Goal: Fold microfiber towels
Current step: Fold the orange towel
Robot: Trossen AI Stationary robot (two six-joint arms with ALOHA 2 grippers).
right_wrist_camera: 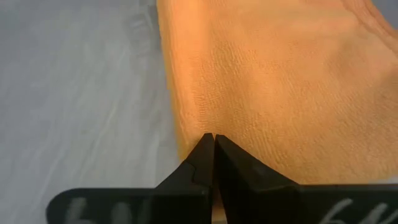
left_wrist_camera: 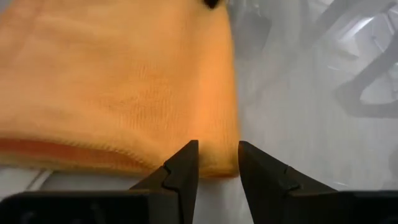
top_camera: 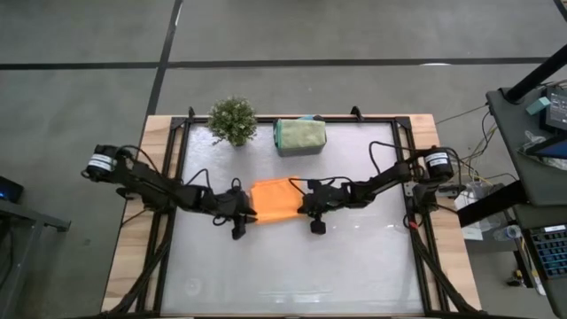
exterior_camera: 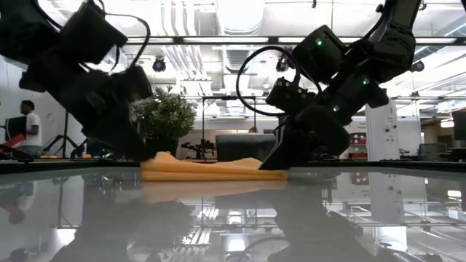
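Note:
An orange towel (top_camera: 276, 198) lies folded and flat on the middle of the table, and also shows in the low view (exterior_camera: 211, 169). My left gripper (left_wrist_camera: 218, 155) is low at the towel's left end (top_camera: 251, 213). It is a little open, one finger on either side of a towel corner (left_wrist_camera: 227, 163). My right gripper (right_wrist_camera: 214, 138) is shut at the towel's right end (top_camera: 302, 206). Light green towels (top_camera: 299, 134) lie in a grey bin at the back. The teal-blue towels are hardly in view. My left gripper has the towel's corner in the gap between its fingers; I cannot tell whether they touch it. My right gripper sets its shut fingertips (right_wrist_camera: 205, 146) on the towel beside its side edge (right_wrist_camera: 186, 134), slanting down from the table's right. Whether any cloth is caught between them does not show. The towel lies flat on the table.
A small potted plant (top_camera: 233, 120) stands at the back left, beside the grey bin (top_camera: 301, 149). The white table top (top_camera: 292, 266) lies bare toward the near edge. A person (exterior_camera: 29, 124) stands far off in the room.

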